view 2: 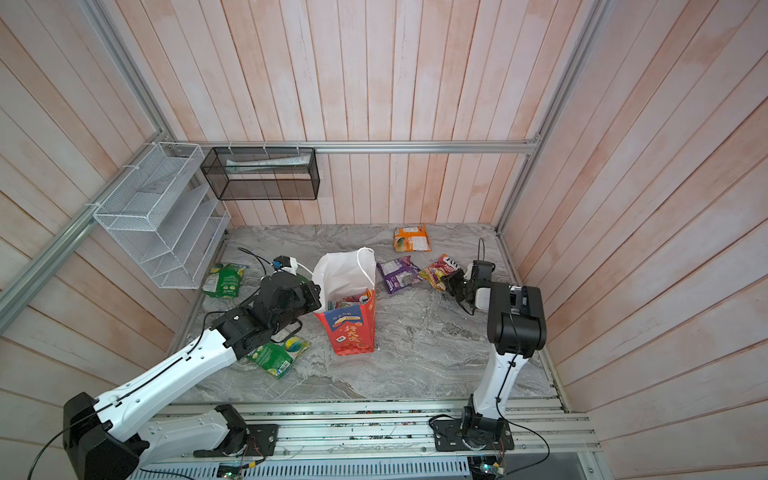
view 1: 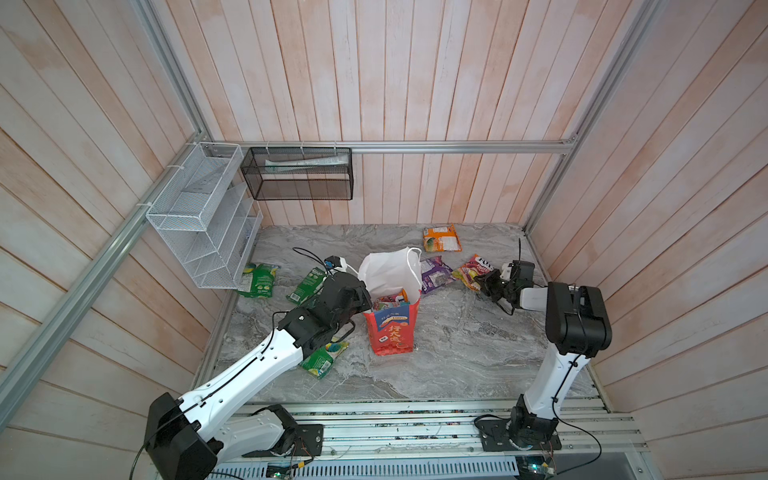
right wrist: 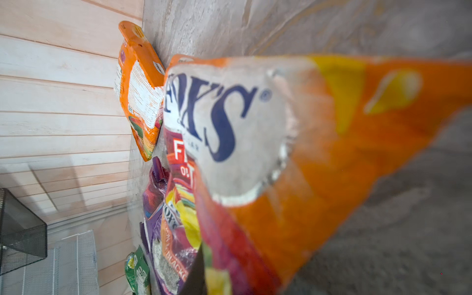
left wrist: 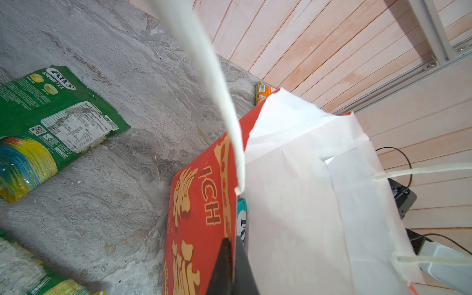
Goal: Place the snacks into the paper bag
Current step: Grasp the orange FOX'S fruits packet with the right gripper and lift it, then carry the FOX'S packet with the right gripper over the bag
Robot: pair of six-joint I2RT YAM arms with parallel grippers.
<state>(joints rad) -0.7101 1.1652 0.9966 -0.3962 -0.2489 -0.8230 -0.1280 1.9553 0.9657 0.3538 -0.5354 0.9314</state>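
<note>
- Risk: the right gripper (view 1: pixel 485 285) has only the near edge of the orange-pink FOX'S packet (view 1: pixel 473 270). The film is glossy, so a thin pinch may slip on the lift.
- Risk: the purple packet (view 1: pixel 434 275) lies just left of the FOX'S packet, between it and the paper bag (view 1: pixel 392 332). A low carry could drag or push it.
- Risk: the bag's far wall and white cord handle (view 1: pixel 413 266) stand high. A packet coming in from the far right may snag there and tip the bag.
- Right jaws: look clamped on the FOX'S packet. In the right wrist view the packet fills the frame, with one dark finger (right wrist: pixel 194 270) at its edge and the other hidden.
- Left gripper (left wrist: pixel 233 245): jaws together, pinching the bag's left wall near the rim and holding the mouth open.
- The bag stands upright mid-desk (view 1: pixel 457 357), with some packets already inside.
- Outside the bag: orange packet (view 1: pixel 442 239) far right, three green packets (view 1: pixel 259 280) on the left.
</note>
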